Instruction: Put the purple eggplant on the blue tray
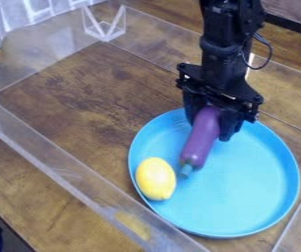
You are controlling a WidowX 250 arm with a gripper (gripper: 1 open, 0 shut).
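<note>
The purple eggplant (197, 148) hangs slanted over the blue tray (255, 189), its stem end low near the tray's left part. My gripper (216, 116) comes down from above and is shut on the eggplant's upper end, with black fingers on both sides of it. Whether the lower tip touches the tray I cannot tell.
A yellow lemon (156, 179) lies on the tray's left edge, just left of the eggplant's tip. A clear plastic wall (55, 157) runs along the front left of the wooden table (88, 94). A clear plastic stand (106, 20) sits at the back.
</note>
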